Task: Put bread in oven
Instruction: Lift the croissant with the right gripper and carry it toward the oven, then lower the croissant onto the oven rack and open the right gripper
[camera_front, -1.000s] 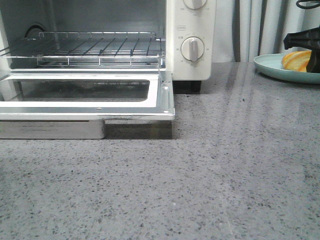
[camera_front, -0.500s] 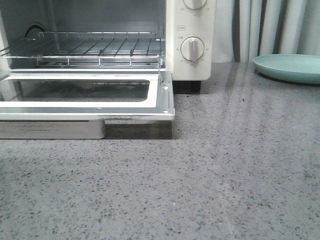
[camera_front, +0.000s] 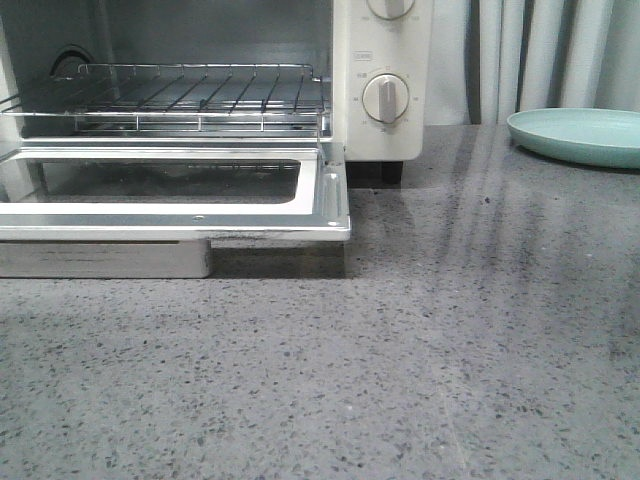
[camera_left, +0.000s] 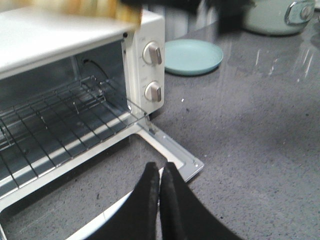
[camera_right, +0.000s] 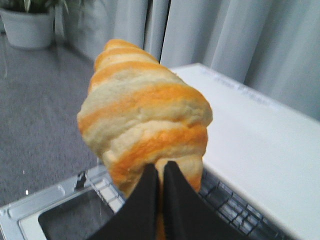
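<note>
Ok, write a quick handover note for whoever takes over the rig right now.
Right end effector: shut on the bread, held in the air above the oven.
Left end effector: shut, empty, over the open oven door.
Done: door down, bread lifted off the teal plate.
Left: lower the bread onto the wire rack, release, withdraw.

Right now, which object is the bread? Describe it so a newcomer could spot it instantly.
Start at the white oven with its door dropped open and wire rack showing. Above its open front, the right gripper is shut on the bread, seen only in the wrist views. It is a croissant-shaped roll striped orange and pale cream, the only food in sight; the teal plate beside the oven is bare.
</note>
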